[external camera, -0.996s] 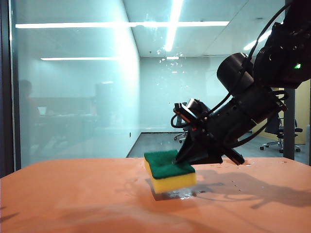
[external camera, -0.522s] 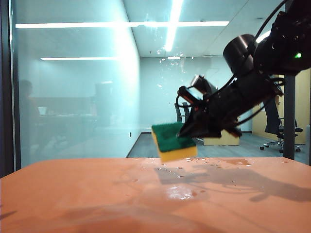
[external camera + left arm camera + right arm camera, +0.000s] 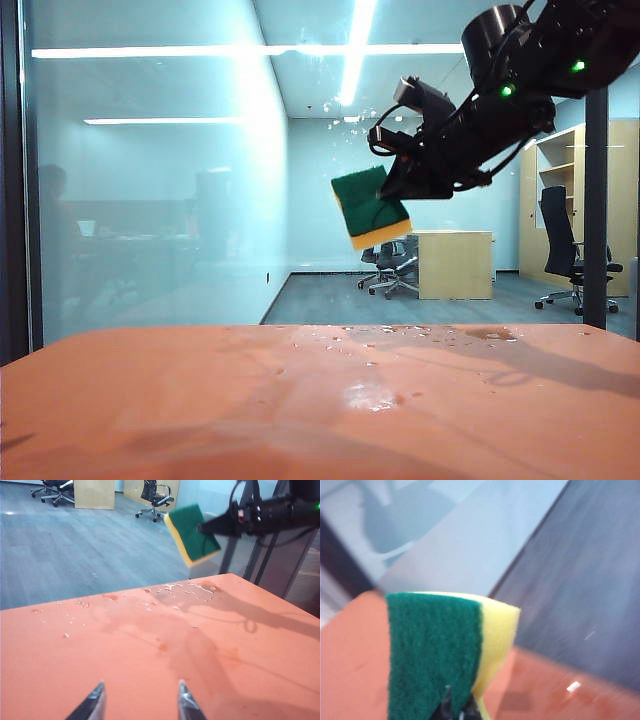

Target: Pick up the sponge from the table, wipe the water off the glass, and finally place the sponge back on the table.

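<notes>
A: Exterior: right gripper (image 3: 398,190) was clamped on one end of the small yellow-foam sponge with dark green scouring face (image 3: 368,207), held high above the wide orange-red table (image 3: 200,410), close to the big clear glass pane (image 3: 150,180). Looked light, soft, squashy

B: Left wrist: left gripper (image 3: 140,701) stood spread, empty, low over the table (image 3: 100,645); sponge (image 3: 192,533) up by the far edge, droplets (image 3: 175,587) below

A: Right wrist: sponge (image 3: 435,650) pinched at its edge (image 3: 455,712), foam bulging; I'd grip across the thickness
</notes>
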You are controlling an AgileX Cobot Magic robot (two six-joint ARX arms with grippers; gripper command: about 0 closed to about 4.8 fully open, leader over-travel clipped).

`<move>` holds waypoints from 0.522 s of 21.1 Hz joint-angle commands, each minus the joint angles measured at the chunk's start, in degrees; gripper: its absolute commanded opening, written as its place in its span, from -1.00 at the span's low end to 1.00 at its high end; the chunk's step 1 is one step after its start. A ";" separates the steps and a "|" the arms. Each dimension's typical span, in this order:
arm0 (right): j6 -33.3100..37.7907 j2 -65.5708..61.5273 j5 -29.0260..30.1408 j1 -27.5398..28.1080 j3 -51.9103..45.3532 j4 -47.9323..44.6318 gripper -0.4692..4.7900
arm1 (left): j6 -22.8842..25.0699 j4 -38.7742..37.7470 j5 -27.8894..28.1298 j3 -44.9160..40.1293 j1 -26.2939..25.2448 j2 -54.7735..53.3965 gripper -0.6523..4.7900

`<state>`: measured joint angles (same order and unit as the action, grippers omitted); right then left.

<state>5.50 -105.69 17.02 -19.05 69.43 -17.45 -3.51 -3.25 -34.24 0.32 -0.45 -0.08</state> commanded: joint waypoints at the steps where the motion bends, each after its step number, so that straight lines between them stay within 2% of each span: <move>1: -4.37 0.24 -1.05 0.28 2.91 -1.92 -0.86 | 0.07 0.61 0.20 0.26 -0.02 -0.07 -0.09; 4: -4.50 0.24 -1.73 1.16 4.76 -5.20 -0.86 | 0.07 0.61 1.03 0.26 0.00 -0.07 -0.09; 11: -8.76 0.22 -1.33 4.87 9.97 -5.51 -0.86 | 0.09 0.63 1.07 0.26 -0.02 -0.07 -0.09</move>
<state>-2.74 -105.80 15.20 -14.68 78.63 -21.98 -3.51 -3.25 -33.34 0.32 -0.45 -0.14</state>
